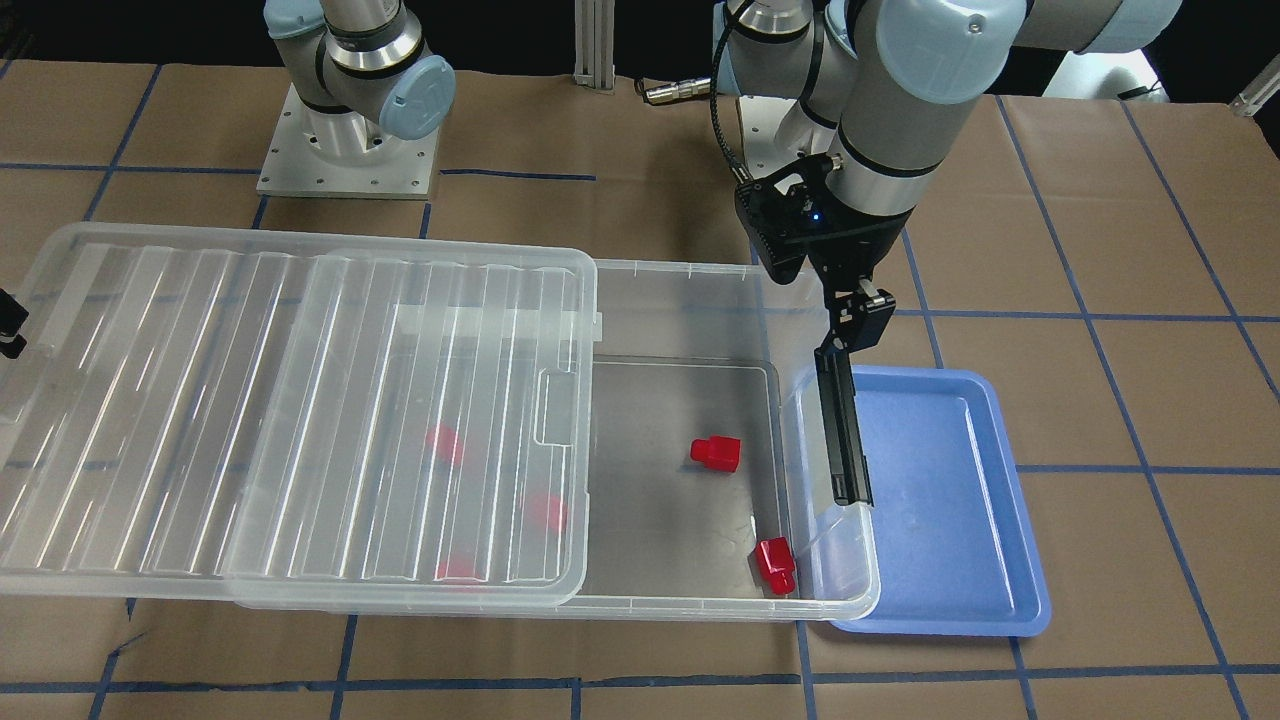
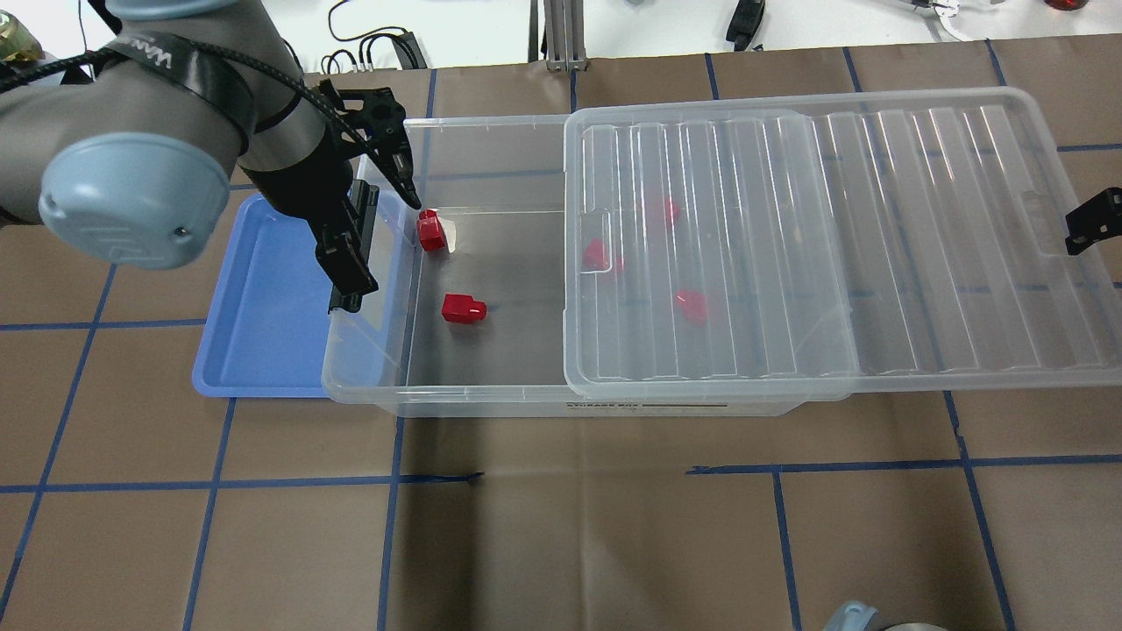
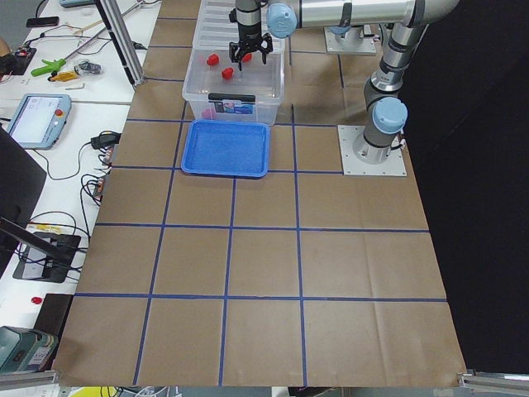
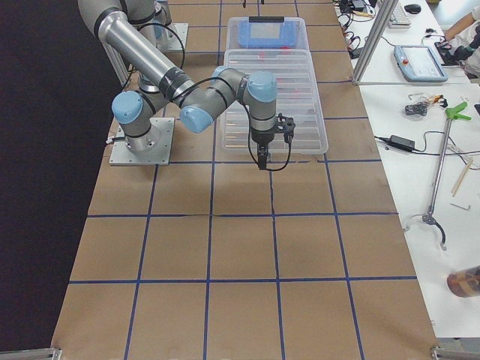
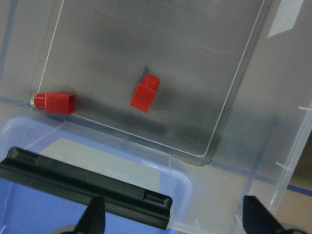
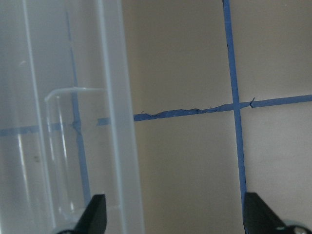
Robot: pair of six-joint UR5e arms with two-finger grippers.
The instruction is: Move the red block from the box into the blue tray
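Across from the robot, the front-facing camera shows the left hand (image 1: 825, 300) hanging over the short end of the box (image 1: 690, 268), the end that carries the black latch bar (image 1: 845, 430). The middle red block (image 1: 715, 452) lies on the uncovered box floor. The corner red block (image 1: 775, 565) sits against the wall nearest the blue tray (image 1: 960, 480), whose edge is tucked beneath the box rim. Three more red blocks (image 1: 445, 442) show dimly through the ribbed lid (image 1: 200, 400), which is slid toward the robot's right. From overhead, the left hand (image 2: 381, 245) is above that wall, between the tray (image 2: 263, 289) and the corner red block (image 2: 429, 230). The right hand (image 2: 1091, 221) pokes in at the lid's far end. At the left end of the desk (image 3: 248, 248), the camera shows the left hand (image 3: 250, 58) spread wide above the box. From the right end, the right hand (image 4: 262, 156) points down at the lid's overhanging edge. On the left wrist, the fingertips (image 5: 95, 217) stand wide apart, holding nothing, with the latch bar below them. On the right wrist, the fingertips (image 6: 253, 217) are equally wide and hold nothing, with clear plastic to one side and bare desk to the other.
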